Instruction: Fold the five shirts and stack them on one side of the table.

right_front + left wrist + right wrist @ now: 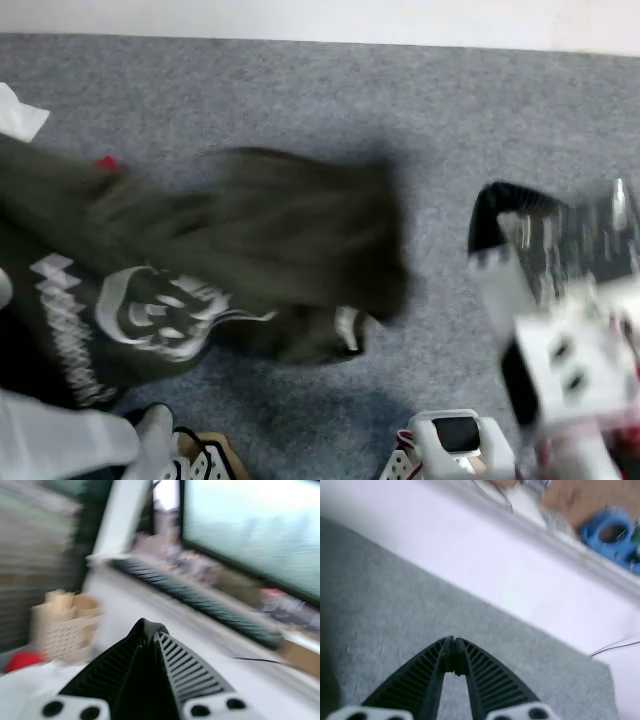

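So on my left wrist cam the left hand [150, 630] is clenched, both fingers pressed flat together, and I can see dark shirt cloth pinched in there. It's aimed up off the bench toward the room. The right hand [453, 655] is clenched too, tips touching with nothing between them, hanging over bare grey mat [380, 610]. From the overhead cam, the shirt [250, 230] is a dark olive blur over the left half of the mat, swinging through the air. It has a big white print [150, 315] showing on its near left part, and the right hand sits off to the right of it, not touching. A little red thing [107, 163] pokes out at the shirt's far left edge, and a white scrap [18, 115] lies just past that. Farther out the mat ends and the white bench [470, 565] carries on. Beyond the left hand I can make out a pale basket [67, 625], a keyboard [200, 605] and a screen [250, 530]. Beyond the right hand there's something blue [610, 532].
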